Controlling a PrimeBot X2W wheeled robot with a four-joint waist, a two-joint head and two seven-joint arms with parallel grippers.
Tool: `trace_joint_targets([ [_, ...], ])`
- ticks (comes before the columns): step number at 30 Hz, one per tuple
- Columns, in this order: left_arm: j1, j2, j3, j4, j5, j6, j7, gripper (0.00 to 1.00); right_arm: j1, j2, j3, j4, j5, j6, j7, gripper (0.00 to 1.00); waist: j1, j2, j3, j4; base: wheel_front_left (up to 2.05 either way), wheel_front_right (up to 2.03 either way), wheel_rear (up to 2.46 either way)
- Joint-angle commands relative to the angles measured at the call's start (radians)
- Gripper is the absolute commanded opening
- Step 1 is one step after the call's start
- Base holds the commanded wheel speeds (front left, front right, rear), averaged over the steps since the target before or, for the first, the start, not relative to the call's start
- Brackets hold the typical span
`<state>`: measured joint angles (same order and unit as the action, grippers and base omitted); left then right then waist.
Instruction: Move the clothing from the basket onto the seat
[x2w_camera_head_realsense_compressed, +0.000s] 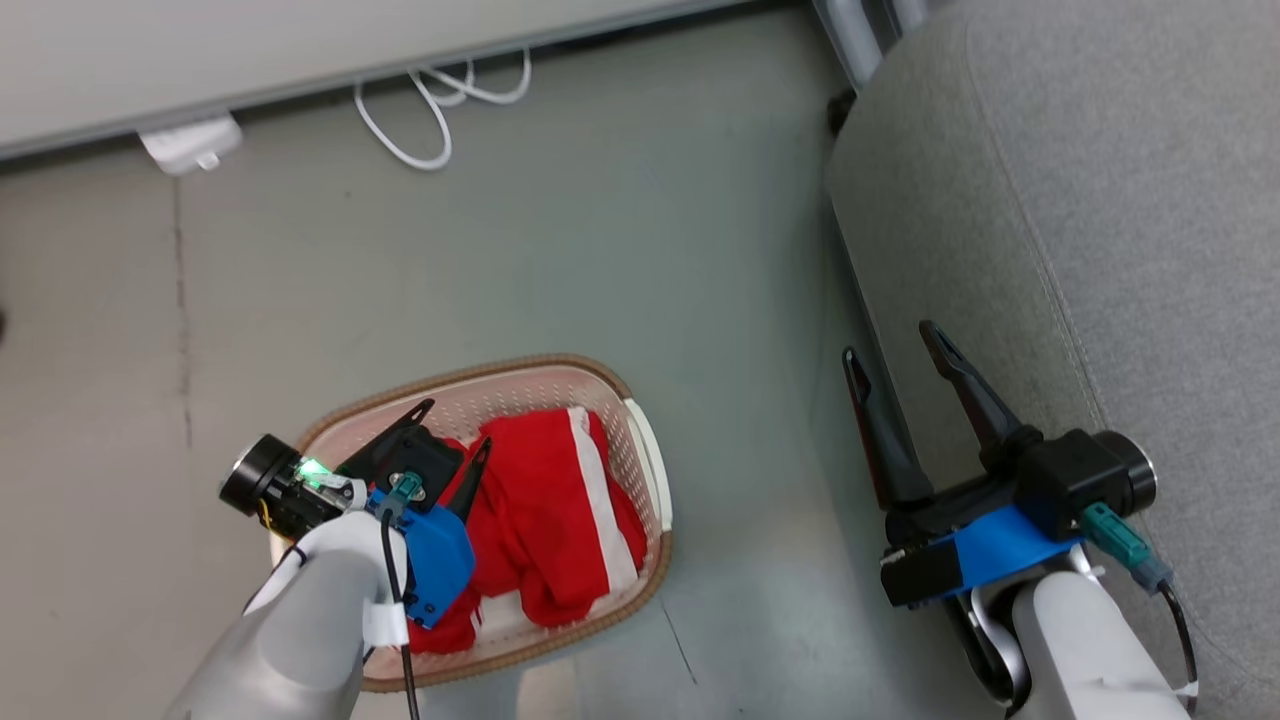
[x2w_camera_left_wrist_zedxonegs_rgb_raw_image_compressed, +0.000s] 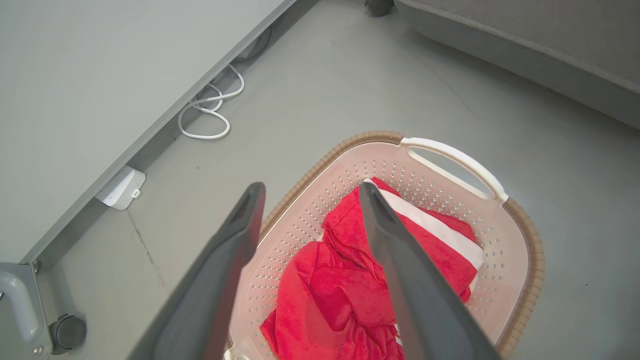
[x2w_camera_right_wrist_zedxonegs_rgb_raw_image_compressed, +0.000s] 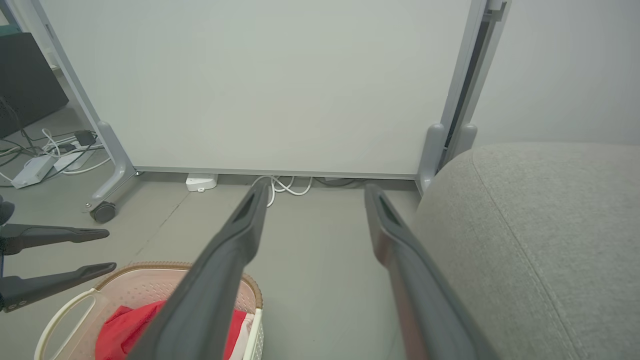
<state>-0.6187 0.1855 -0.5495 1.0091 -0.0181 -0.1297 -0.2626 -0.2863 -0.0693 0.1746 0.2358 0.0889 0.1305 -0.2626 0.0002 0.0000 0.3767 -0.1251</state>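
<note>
The red clothing (x2w_camera_head_realsense_compressed: 550, 520) with white bands lies bunched inside the cream perforated basket (x2w_camera_head_realsense_compressed: 655, 470) on the floor at lower left. My left gripper (x2w_camera_head_realsense_compressed: 455, 430) hangs open just above the basket's left half, its fingers apart over the clothing (x2w_camera_left_wrist_zedxonegs_rgb_raw_image_compressed: 340, 285) and holding nothing. The basket's white handle (x2w_camera_left_wrist_zedxonegs_rgb_raw_image_compressed: 455, 162) shows on the far side in the left wrist view. The grey seat (x2w_camera_head_realsense_compressed: 1080, 230) fills the right side. My right gripper (x2w_camera_head_realsense_compressed: 895, 350) stands open and empty beside the seat's front edge, above bare floor. The right wrist view shows the basket (x2w_camera_right_wrist_zedxonegs_rgb_raw_image_compressed: 150, 285) low on the left and the seat (x2w_camera_right_wrist_zedxonegs_rgb_raw_image_compressed: 540, 225) on the right.
A pale partition panel (x2w_camera_head_realsense_compressed: 250, 50) on castered feet runs along the far side, with a white cable coil (x2w_camera_head_realsense_compressed: 440, 110) and a white adapter (x2w_camera_head_realsense_compressed: 190, 145) at its base. Grey floor (x2w_camera_head_realsense_compressed: 600, 240) lies between the basket and the seat.
</note>
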Motion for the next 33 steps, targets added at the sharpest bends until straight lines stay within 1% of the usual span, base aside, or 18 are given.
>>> trace_joint_targets([
  [1, -0.036, 0.005, -0.02, 0.02, -0.008, 0.0, -0.003, 1.0, -0.024, 0.004, 0.002, -0.006, -0.006, 0.0, -0.003, 1.0, -0.0002, 0.0, 0.073, -0.035, 0.0, 0.0, 0.0],
  [6, -0.111, 0.02, -0.129, 0.134, -0.05, 0.0, -0.001, 1.0, -0.072, 0.008, 0.011, -0.02, -0.012, 0.0, -0.003, 1.0, -0.0002, 0.0, 0.172, -0.058, 0.0, 0.0, 0.0],
  [10, -0.163, 0.028, -0.197, 0.198, -0.09, 0.0, 0.027, 1.0, -0.106, 0.01, 0.011, -0.035, -0.015, 0.0, -0.003, 1.0, -0.0002, 0.0, 0.25, -0.072, 0.0, 0.0, 0.0],
  [19, -0.235, 0.061, -0.325, 0.245, -0.187, 0.0, 0.14, 1.0, -0.153, 0.012, -0.007, -0.07, -0.024, 0.0, -0.003, 1.0, -0.0002, 0.0, 0.383, -0.092, 0.0, 0.0, 0.0],
  [26, -0.294, 0.093, -0.379, 0.258, -0.268, 0.0, 0.254, 1.0, -0.181, 0.014, -0.015, -0.096, -0.029, 0.0, -0.003, 1.0, -0.0002, 0.0, 0.477, -0.094, 0.0, 0.0, 0.0],
  [33, -0.341, 0.117, -0.4, 0.264, -0.338, 0.0, 0.337, 1.0, -0.209, 0.017, -0.013, -0.123, -0.024, 0.0, -0.003, 1.0, -0.0002, 0.0, 0.552, -0.098, 0.0, 0.0, 0.0],
])
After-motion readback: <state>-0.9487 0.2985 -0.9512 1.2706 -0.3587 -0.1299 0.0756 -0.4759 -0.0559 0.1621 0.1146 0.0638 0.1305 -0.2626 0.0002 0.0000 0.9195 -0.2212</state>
